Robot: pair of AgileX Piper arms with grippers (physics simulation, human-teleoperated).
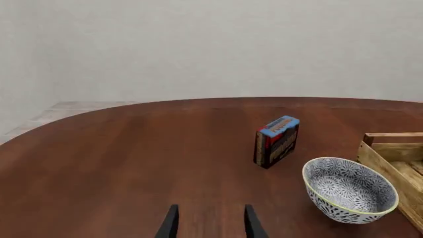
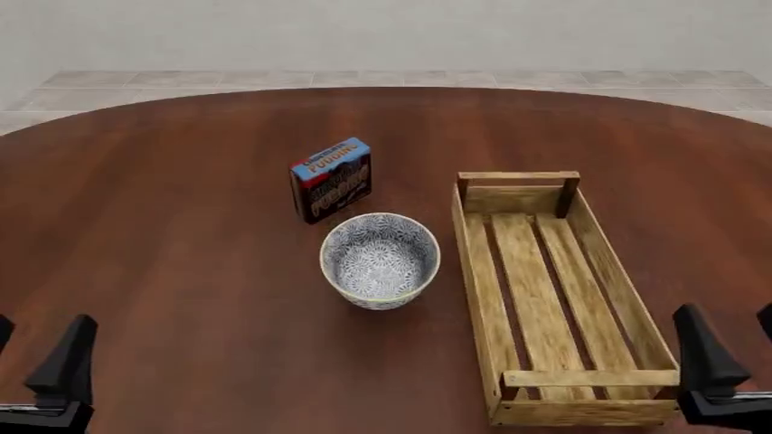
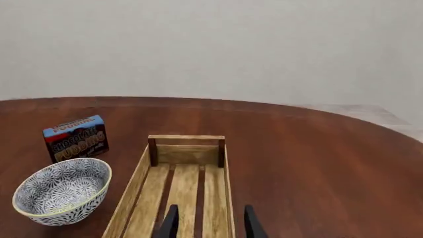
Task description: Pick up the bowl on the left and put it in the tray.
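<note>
1. Nearest the front camera, the left gripper [image 2: 27,357] and the right gripper [image 2: 736,348] sit at the near table edge, one at each lower corner of the view. Both stand released: in each wrist view two dark fingertips [image 1: 171,224] show with bare table or tray slats between them and nothing held.
2. Left gripper position: low over bare wood, well apart from the bowl [image 2: 379,259], which lies ahead of it and toward the table's middle.
3. Right gripper position: over the near end of the tray [image 2: 483,271], pointing along its slats.
4. Bowl location: upright on the table [image 2: 169,271], just beside the tray's long left wall but not touching it. A pudding box [image 2: 331,179] stands just behind the bowl, close but with a gap visible.
5. Handling judgement: the bowl appears to be rigid glazed ceramic, so it is probably moderately heavy, smooth, slippery and liable to chip if it is dropped or knocked against the tray wall.
6. Recommended hold: pinch the wall at the pale rim [image 1: 310,184], one finger inside and one outside, on the side facing the left arm.
7. Clearance: keep away from the box when closing in.
</note>
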